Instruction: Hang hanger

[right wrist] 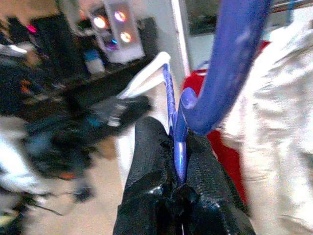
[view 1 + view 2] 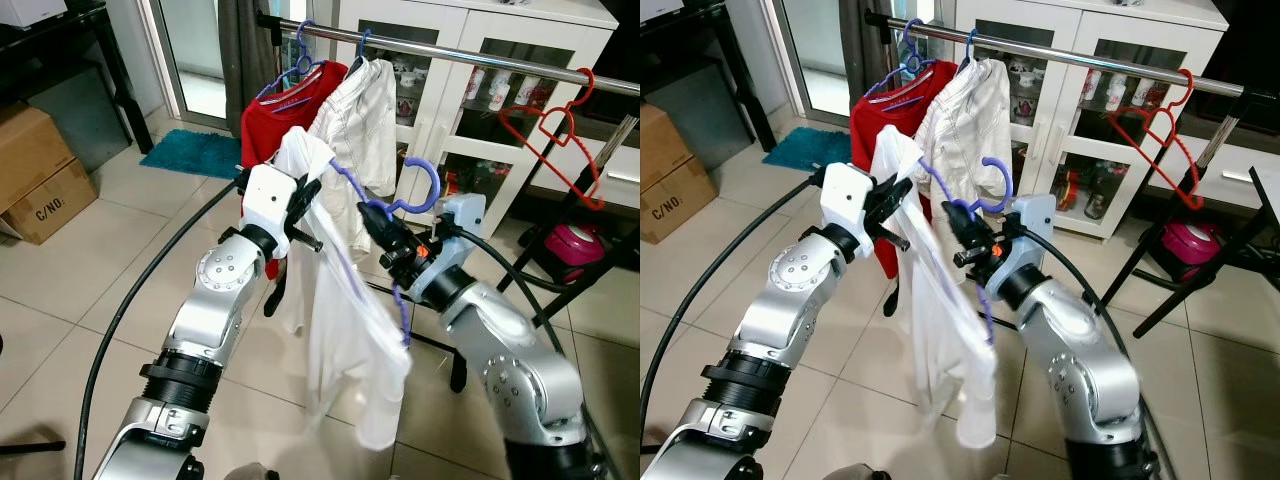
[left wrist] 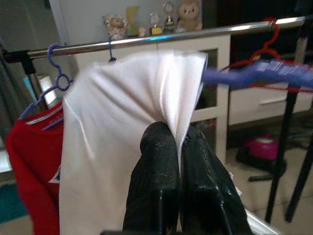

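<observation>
Clamping is seen at both tools: the right tool [image 2: 385, 228] is clenched on the neck of the purple hanger [image 2: 418, 192], the left tool [image 3: 178, 147] is pinched on a fold of the white shirt [image 2: 335, 330] draped from it. Hanger and shirt are held below the steel rail [image 2: 480, 55], hook not yet over it. Risks judged: the shirt may be dragged off its shoulder if the tools part; the hook may twist in the grip and miss the rail, or snag the hung cream shirt [image 2: 365, 110].
</observation>
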Robot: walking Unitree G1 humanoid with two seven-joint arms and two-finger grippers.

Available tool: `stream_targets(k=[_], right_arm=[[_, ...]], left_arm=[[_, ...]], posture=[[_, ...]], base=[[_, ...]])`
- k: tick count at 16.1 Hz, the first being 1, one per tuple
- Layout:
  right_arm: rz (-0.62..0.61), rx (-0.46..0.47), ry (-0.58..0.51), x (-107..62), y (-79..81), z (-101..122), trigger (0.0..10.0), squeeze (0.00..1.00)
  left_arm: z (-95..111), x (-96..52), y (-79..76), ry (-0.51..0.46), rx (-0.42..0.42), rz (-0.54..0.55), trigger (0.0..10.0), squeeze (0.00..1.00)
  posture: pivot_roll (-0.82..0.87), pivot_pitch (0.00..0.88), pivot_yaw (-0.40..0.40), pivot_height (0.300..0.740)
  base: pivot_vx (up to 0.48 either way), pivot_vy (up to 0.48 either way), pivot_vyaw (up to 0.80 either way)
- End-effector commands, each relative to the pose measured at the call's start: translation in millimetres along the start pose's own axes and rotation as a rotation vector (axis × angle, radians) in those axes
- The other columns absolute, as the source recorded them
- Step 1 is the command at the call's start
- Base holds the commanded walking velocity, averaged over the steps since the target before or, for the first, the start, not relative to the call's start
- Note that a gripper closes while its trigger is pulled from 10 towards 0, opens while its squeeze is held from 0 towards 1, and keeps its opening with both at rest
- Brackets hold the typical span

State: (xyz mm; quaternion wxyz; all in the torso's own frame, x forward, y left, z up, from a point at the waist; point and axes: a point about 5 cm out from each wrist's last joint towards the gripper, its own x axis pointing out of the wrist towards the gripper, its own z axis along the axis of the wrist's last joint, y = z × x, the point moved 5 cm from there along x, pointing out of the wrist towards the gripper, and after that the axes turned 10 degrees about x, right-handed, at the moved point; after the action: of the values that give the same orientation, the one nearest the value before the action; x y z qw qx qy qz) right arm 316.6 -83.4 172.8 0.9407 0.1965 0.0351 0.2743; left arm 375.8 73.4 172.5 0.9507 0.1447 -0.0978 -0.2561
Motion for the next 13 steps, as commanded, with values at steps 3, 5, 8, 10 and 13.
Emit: stream_targets(k=[3,5,8,10,13], right_arm=[[-0.213,-0.060,0.049,-7.3,-43.9,-6,0.0,0.00],[-0.251,-0.071,0.043,-10.2,-53.5,-2,0.0,0.00],[-0.255,-0.112,0.062,-13.6,-59.6,-2,0.0,0.00],[-0.168,-0.159,0.104,-16.7,-51.2,-6,0.0,0.00],[0.020,-0.208,0.170,-25.8,-29.7,-15,0.0,0.00]], left_arm=[[14,-7.1,2.1,-0.079,-0.034,-0.047,0.0,0.00],[10,-11.1,5.1,-0.069,-0.033,-0.040,0.0,0.00],[13,-14.1,26.9,-0.078,-0.018,0.049,0.0,0.00],[19,-18.8,56.7,-0.094,0.007,0.171,0.0,0.00],[21,-32.3,104.8,-0.087,0.005,0.372,0.0,0.00]], posture=[[-0.11,0.000,-0.020,0.740],[-0.11,0.000,-0.018,0.740],[-0.11,0.000,-0.016,0.740],[-0.11,0.000,-0.013,0.740],[-0.11,0.000,-0.011,0.740]], base=[[0.000,0.000,0.00],[0.000,0.000,0.00],[0.000,0.000,0.00],[0.000,0.000,0.00],[0.000,0.000,0.00]])
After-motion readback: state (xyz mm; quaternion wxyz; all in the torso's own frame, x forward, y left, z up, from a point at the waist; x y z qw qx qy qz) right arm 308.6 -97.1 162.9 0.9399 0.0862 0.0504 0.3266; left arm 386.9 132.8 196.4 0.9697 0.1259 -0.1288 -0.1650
